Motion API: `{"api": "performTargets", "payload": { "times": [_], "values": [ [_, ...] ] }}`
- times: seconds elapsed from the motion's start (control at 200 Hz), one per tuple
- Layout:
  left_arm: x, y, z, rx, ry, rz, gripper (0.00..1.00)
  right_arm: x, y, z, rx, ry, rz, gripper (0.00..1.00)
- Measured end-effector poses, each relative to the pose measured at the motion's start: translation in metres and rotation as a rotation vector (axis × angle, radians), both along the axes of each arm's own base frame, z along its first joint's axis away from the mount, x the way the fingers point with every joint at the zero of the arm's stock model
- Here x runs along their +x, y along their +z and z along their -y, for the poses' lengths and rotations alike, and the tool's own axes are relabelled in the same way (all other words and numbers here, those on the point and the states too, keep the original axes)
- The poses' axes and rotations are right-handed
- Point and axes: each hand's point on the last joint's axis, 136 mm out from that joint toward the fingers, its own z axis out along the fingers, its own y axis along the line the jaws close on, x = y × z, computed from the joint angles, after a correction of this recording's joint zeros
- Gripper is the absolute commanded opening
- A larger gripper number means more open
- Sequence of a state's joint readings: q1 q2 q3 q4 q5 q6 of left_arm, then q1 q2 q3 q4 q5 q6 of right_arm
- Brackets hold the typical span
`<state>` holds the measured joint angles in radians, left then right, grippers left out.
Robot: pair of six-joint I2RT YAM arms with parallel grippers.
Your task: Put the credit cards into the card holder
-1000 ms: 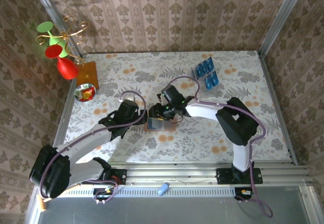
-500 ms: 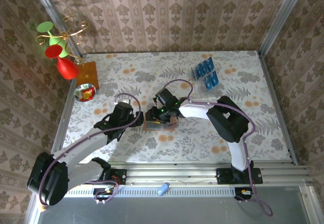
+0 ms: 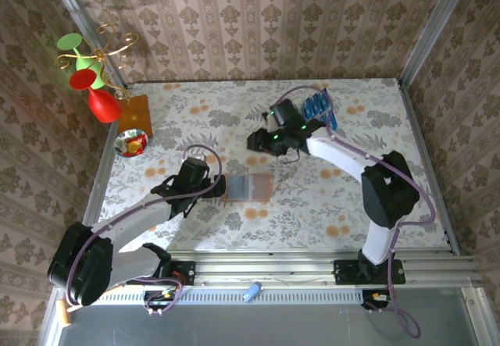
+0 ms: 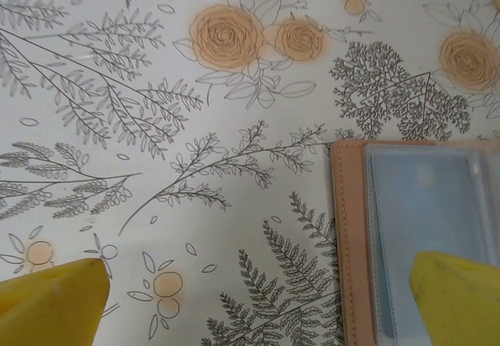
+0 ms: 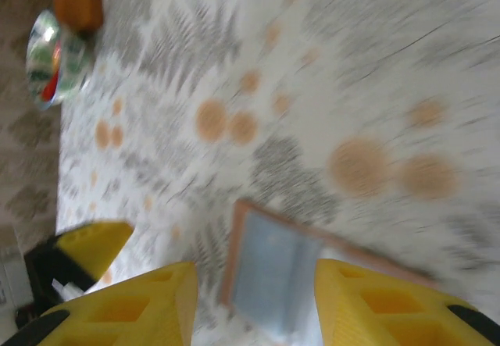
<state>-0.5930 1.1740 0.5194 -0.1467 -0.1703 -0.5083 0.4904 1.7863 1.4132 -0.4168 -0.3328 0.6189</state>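
Observation:
The card holder (image 3: 248, 187) lies open and flat in the middle of the table, with a pale blue card under its clear sleeve (image 4: 426, 221). My left gripper (image 3: 216, 183) sits open just left of it. Its yellow fingertips (image 4: 51, 299) straddle the card holder's left edge (image 4: 348, 244) with nothing gripped. My right gripper (image 3: 259, 141) hangs above the table behind the card holder. Its jaws are apart and hold nothing, and the card holder (image 5: 285, 272) shows blurred far below them. Several blue credit cards (image 3: 316, 105) stand in a clear rack at the back right, partly behind the right arm.
A red vase (image 3: 101, 104) and a gold stand with coloured cups sit at the back left. Near them are an orange wooden board (image 3: 134, 114) and a small bowl (image 3: 130, 143), both also in the right wrist view (image 5: 51, 53). Patterned walls close in three sides.
My right gripper has lifted off the card holder and swung back and right toward the rack. The card holder now lies uncovered. My left gripper has stayed beside its left edge.

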Motion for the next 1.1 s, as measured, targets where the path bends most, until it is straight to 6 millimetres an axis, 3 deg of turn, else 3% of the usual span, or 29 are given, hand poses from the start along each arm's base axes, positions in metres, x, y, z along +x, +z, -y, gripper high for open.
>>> {"api": "performTargets", "payload": {
  "times": [0.225, 0.385, 0.72, 1.1],
  "values": [
    [0.001, -0.011, 0.005, 0.008, -0.012, -0.04, 1.0, 0.035, 0.0, 0.108, -0.269, -0.17, 0.008, 0.44],
    [0.007, -0.007, 0.011, -0.005, -0.02, -0.034, 1.0, 0.053, 0.005, 0.154, -0.445, -0.225, 0.025, 0.42],
    [0.008, -0.007, 0.019, -0.007, -0.043, -0.04, 1.0, 0.075, -0.008, 0.198, -0.712, -0.217, 0.007, 0.38],
    [0.007, -0.011, 0.019, 0.002, -0.046, -0.052, 1.0, 0.078, -0.029, 0.223, -0.781, -0.205, -0.059, 0.33]
  ]
}}
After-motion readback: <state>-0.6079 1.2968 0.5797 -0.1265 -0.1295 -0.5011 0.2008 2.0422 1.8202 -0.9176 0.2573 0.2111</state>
